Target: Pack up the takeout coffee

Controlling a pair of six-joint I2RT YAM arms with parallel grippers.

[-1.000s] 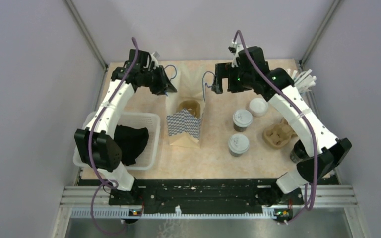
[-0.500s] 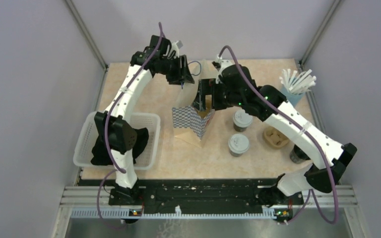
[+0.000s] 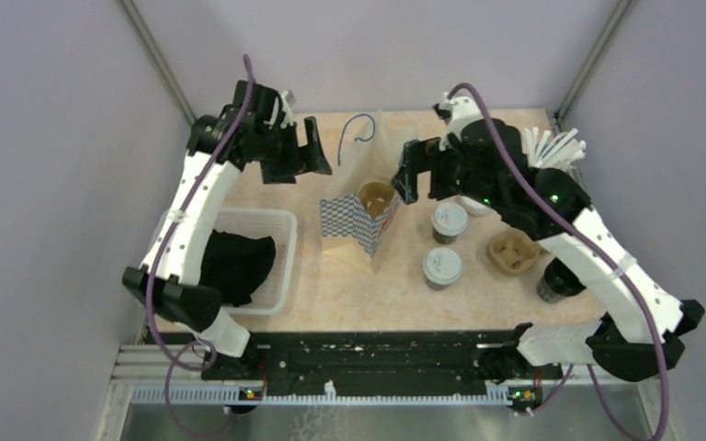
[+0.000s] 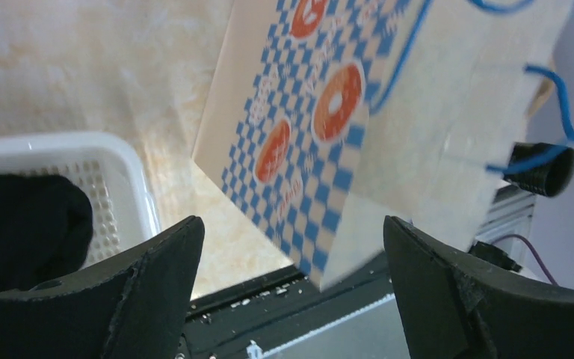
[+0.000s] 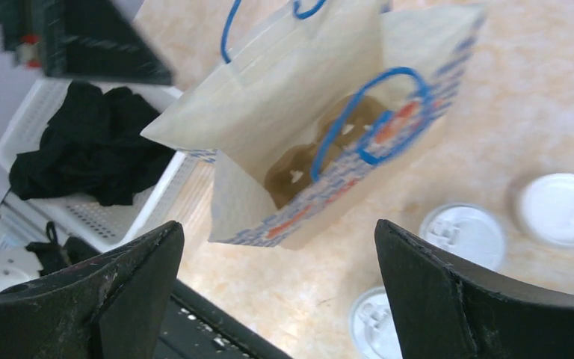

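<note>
1. The paper bag (image 3: 349, 225) stands open mid-worktop, blue-and-white checked sides with orange rings facing left and right. One blue cord handle (image 3: 357, 133) sticks up behind its far edge.
2. Inside the bag there is a brown pulp carrier (image 5: 299, 168), seen through the open mouth. No cup is in it.
3. Takeout coffee: two lidded cups, upright on the worktop (image 3: 395, 285) to the right of the bag, both outside it.
4. The far cup (image 3: 449, 219) is near the bag's right side, just under the right arm. The near cup (image 3: 442, 265) is closer to the arm bases, apart from the far one. Neither is touched.
5. Left hand (image 3: 313, 154): fingers wide apart and holding nothing. It sits up and to the left of the bag, clear of it, and its wrist view looks down at the bag's checked side.
6. Right hand (image 3: 406, 179): fingers wide apart and holding nothing. It sits just beside the bag's upper right edge, and its wrist view looks into the bag mouth.
7. A second brown carrier (image 3: 513, 251) lies on the worktop right of the cups.
8. A loose white lid (image 5: 560, 209) lies flat beyond the far cup.
9. A black lidless cup (image 3: 556, 280) is at the right edge, partly hidden by the right arm.
10. A holder of white straws (image 3: 556, 147) is in the far right corner.
11. A white basket (image 3: 280, 220) left of the bag has a black cloth (image 3: 234, 266) in it.
</note>
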